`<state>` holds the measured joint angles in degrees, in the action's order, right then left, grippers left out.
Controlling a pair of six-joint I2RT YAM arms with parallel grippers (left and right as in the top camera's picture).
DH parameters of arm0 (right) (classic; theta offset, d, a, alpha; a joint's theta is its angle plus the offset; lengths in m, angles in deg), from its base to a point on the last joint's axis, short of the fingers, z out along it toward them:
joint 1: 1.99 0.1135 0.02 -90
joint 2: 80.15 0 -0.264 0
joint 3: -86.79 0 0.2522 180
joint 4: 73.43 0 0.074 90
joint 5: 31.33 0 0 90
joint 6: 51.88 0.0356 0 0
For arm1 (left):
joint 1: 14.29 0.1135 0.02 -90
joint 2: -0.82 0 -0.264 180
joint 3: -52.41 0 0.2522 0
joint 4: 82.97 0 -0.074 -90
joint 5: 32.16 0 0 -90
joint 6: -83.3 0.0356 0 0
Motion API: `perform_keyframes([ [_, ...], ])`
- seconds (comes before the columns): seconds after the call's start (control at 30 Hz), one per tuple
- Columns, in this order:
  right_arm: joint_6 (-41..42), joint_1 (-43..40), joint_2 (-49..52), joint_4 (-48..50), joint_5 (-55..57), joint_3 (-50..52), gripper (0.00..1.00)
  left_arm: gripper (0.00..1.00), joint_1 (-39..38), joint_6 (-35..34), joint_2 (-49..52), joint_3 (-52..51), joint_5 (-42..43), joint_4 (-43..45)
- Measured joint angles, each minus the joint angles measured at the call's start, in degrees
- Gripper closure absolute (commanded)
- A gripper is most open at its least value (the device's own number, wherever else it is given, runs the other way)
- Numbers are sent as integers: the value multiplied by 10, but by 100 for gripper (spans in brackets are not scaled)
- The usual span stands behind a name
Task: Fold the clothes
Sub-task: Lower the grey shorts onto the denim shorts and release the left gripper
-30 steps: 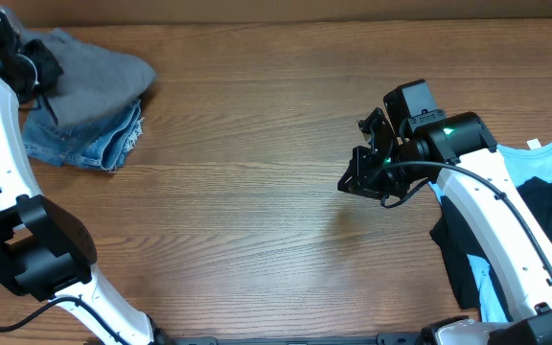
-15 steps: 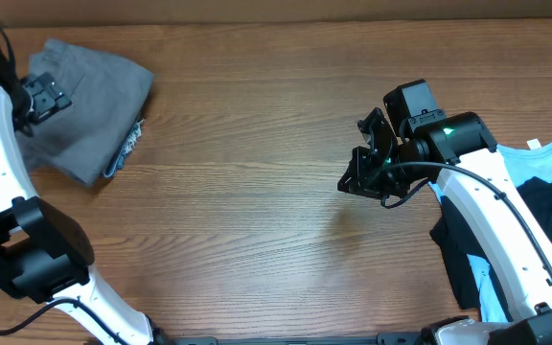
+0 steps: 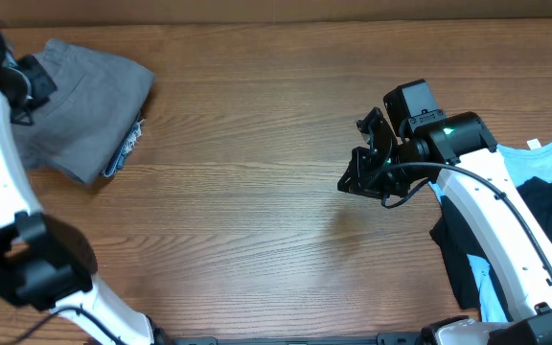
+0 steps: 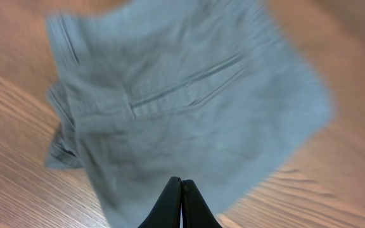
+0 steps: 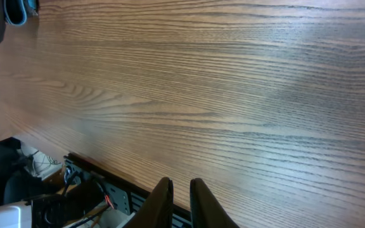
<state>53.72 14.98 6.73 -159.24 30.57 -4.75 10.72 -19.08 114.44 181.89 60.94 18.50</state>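
Grey woven shorts, one plain pair, lie folded into a rough flat block at the far left corner of the brown wood-grain table. The left wrist view shows a seam and a pocket welt running across their top layer. They rest on a single pair of faded blue denim shorts, of which only a sliver of frayed hem peeks out along the grey pair's right edge.

The left gripper hangs over the left part of the grey block. Its two black fingers are pressed tip to tip with no cloth between them.

A second ago the grey fabric sat bunched higher up and much of the denim lay bare below it; now the grey cloth is spread over nearly all of it.

Well apart, right of the table's middle, the right gripper hovers over bare wood. Its jaws stand at a narrow gap and hold nothing, and its pose is unchanged from the earlier frames.

At the right edge lie one light-blue T-shirt and one black garment, overlapping in a loose heap partly hidden by the white arm.
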Motion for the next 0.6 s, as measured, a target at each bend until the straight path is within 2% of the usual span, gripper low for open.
perform_keyframes([
  [0.17,0,0,0,-10,0,0,86,94,10,-26,114,-27,-17,30],
  [0.3,0,0,0,-9,0,0,86,91,20,-32,205,-34,42,51],
  [0.37,0,0,0,-9,0,0,86,84,25,-37,209,-30,75,58],
  [0.6,-1,0,0,-9,0,0,86,81,1,-81,224,-29,144,133],
])
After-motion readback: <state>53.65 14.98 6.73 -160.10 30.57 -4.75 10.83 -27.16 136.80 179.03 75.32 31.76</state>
